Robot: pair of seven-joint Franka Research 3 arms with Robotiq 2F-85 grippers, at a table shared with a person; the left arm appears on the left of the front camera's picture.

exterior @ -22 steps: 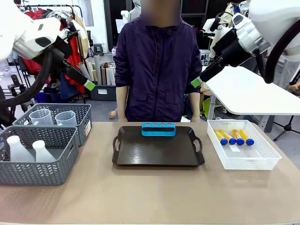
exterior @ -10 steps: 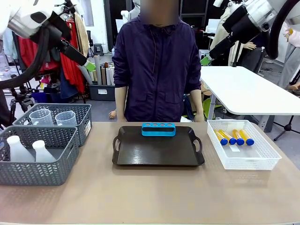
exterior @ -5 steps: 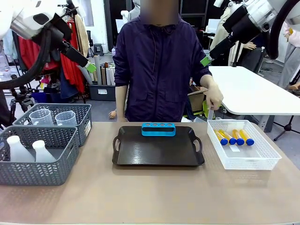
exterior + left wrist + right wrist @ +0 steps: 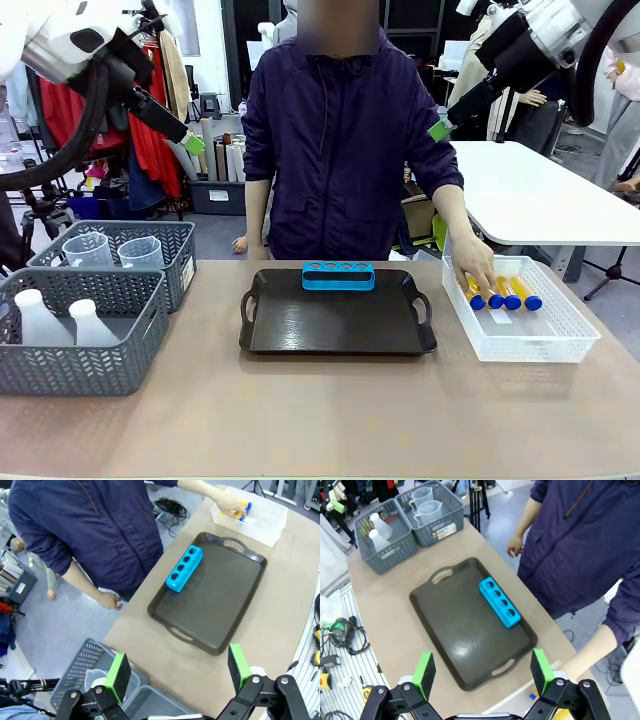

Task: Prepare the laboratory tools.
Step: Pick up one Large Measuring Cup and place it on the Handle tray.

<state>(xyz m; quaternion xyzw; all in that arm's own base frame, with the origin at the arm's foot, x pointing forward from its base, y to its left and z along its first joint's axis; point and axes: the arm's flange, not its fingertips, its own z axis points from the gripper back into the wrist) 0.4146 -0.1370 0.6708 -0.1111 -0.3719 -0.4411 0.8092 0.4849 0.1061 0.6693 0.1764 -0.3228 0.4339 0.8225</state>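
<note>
While the person's hand (image 4: 476,270) is on the tubes (image 4: 502,292) in the white basket (image 4: 560,342), the left claw (image 4: 178,672) and the right claw (image 4: 482,671) hang high, wide open and empty. If the right claw drops there now, it could bump the hand. The blue rack (image 4: 338,275) sits on the tray (image 4: 340,328).

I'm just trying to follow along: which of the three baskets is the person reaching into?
The white basket on the robot's right, with the blue-capped tubes; the person's hand is inside it. The two grey baskets at the left are untouched.
</note>
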